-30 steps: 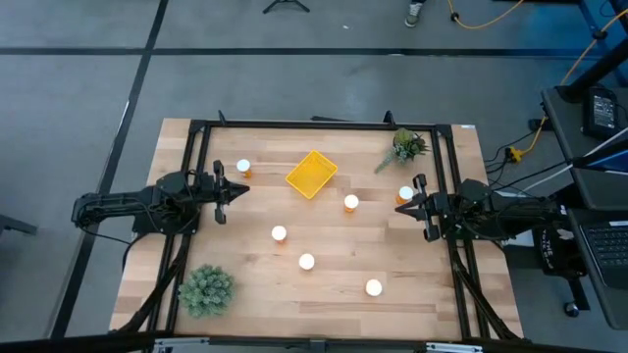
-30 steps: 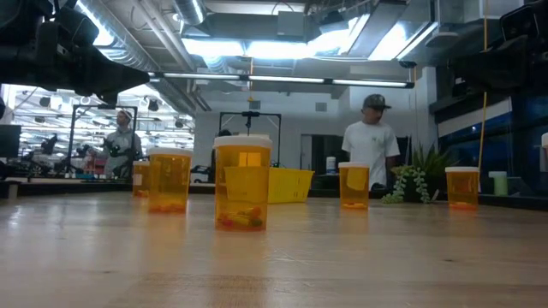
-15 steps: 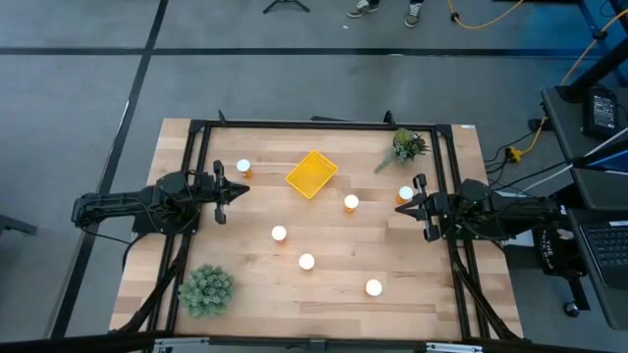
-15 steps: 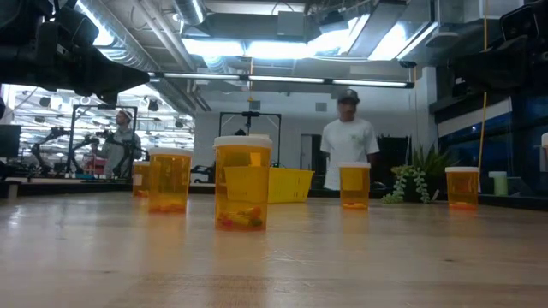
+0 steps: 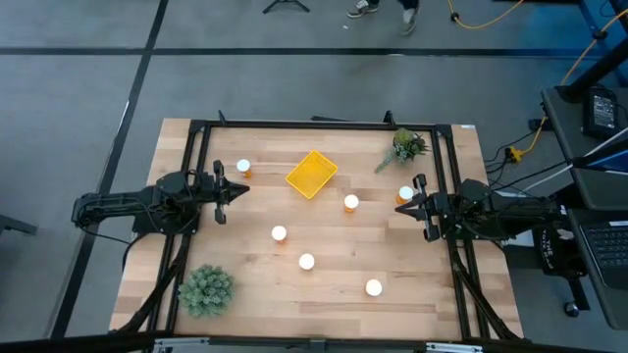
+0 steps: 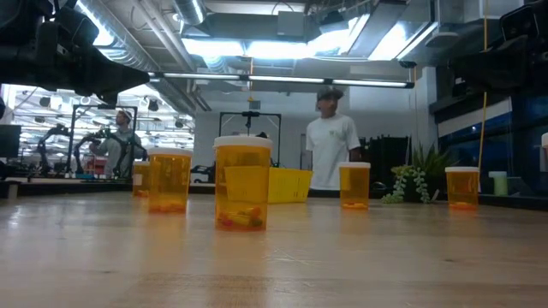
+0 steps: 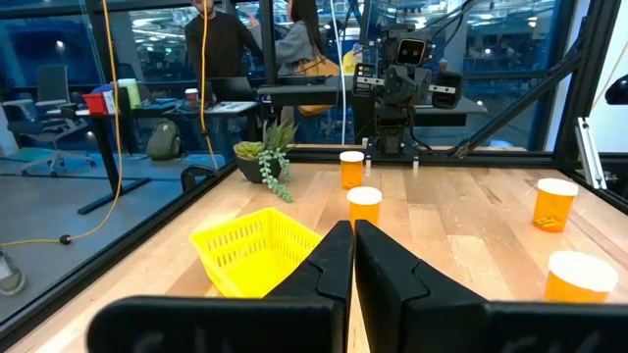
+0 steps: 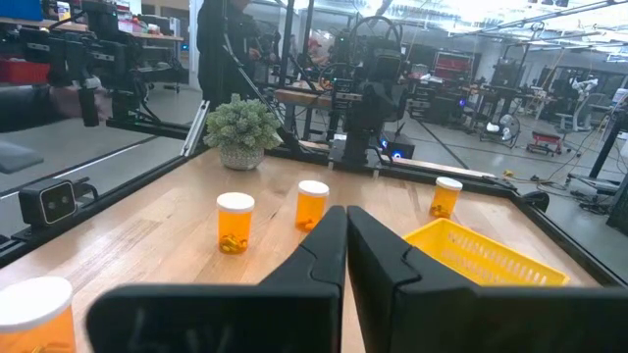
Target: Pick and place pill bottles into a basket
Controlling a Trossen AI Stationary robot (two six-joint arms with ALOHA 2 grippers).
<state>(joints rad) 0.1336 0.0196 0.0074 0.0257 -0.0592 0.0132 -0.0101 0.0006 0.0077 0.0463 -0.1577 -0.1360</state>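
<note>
Both arms are parked low and stretched out level at opposite edges of the wooden surface (image 5: pixel 324 294), pointing at each other. The left gripper (image 5: pixel 238 190) has its fingers (image 7: pixel 334 265) pressed together with nothing between them, and the right gripper (image 5: pixel 399 209) is the same, fingers (image 8: pixel 378 260) closed on nothing.

The yellow basket (image 5: pixel 312 174) sits well ahead of the left fingers, a bit off to one side, empty. All six pill bottles stand on the surface outside it: one (image 5: pixel 243 168) just beside the left fingers, one (image 5: pixel 405 194) just beside the right fingers, one (image 5: pixel 350 203) between the right fingers and the basket, and three more (image 5: pixel 279 233), (image 5: pixel 306 262), (image 5: pixel 373 287) out in the middle.
</note>
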